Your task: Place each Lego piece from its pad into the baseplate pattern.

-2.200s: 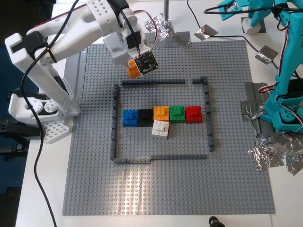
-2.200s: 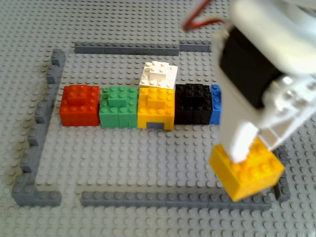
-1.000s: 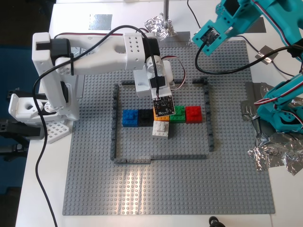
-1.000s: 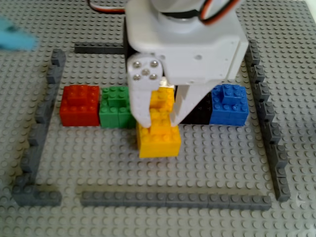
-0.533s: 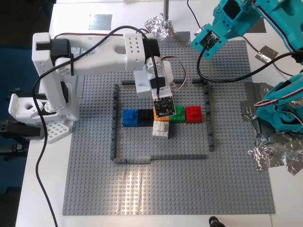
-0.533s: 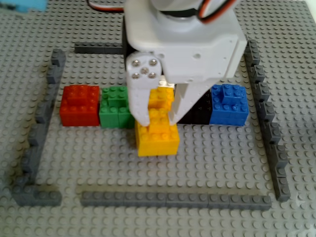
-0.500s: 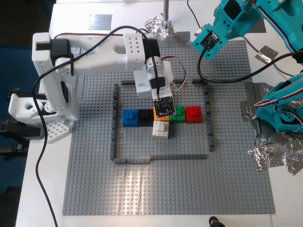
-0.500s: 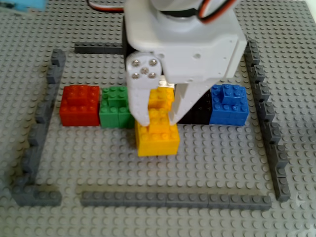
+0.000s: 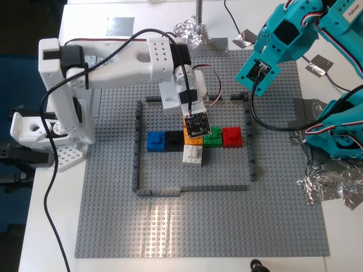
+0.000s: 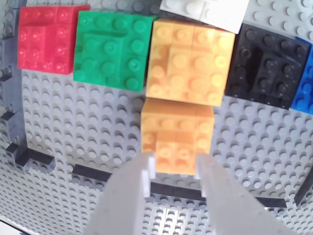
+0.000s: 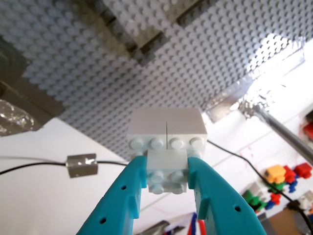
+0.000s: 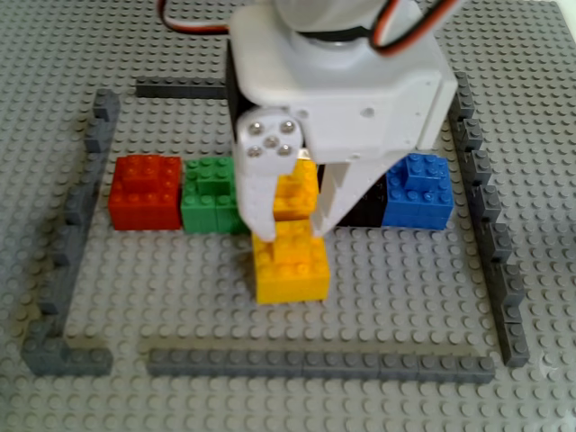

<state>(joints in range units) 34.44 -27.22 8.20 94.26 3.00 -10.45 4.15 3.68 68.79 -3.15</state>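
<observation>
While frame strips (image 12: pixel 315 364) ring it, orange brick (image 12: pixel 290 268) sits clear.

The teal arm (image 9: pixel 283 39) swings down from the exterior view's upper right toward the frame's (image 9: pixel 248 136) right side. The white gripper's (image 12: pixel 286 225) fingers lift slightly, leaving the orange brick (image 12: pixel 290 266) seated.

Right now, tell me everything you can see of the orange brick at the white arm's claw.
The orange brick is a small, glossy plastic square with a raised studded block on top. It sits flat and upright on the grey baseplate, inside the dark frame, directly against the orange brick of the coloured row. My second claw straddles it with white fingers at two opposite sides; whether they press it or have let go, I cannot tell.
</observation>
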